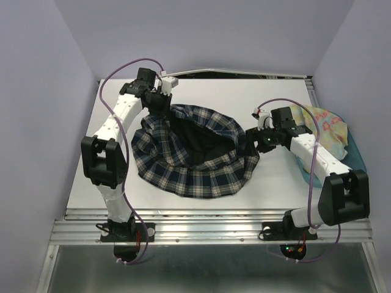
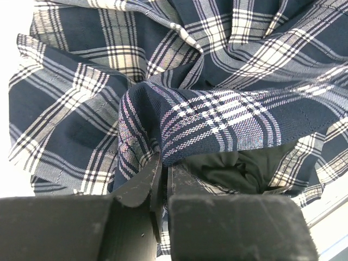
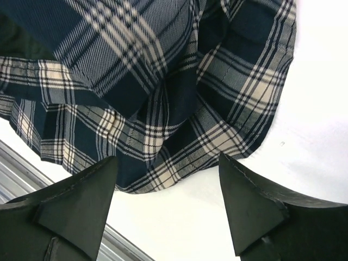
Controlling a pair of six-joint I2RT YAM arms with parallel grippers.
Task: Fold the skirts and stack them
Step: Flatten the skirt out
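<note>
Left pincer (image 2: 161,166) nearly together, pinching a fold of the plaid skirt (image 1: 195,155), bunched mid-counter (image 1: 275,183). Right pincer (image 3: 167,159) wide apart over its right hem, gripping nothing. Flowered skirt (image 1: 327,128) far right, on the bin (image 1: 357,160).

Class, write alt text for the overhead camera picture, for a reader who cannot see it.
A dark plaid skirt lies rumpled in a rough circle at centre. The left gripper pinches its far left edge; the right gripper sits open at its right edge. A floral skirt rests in a teal bin at far right.
</note>
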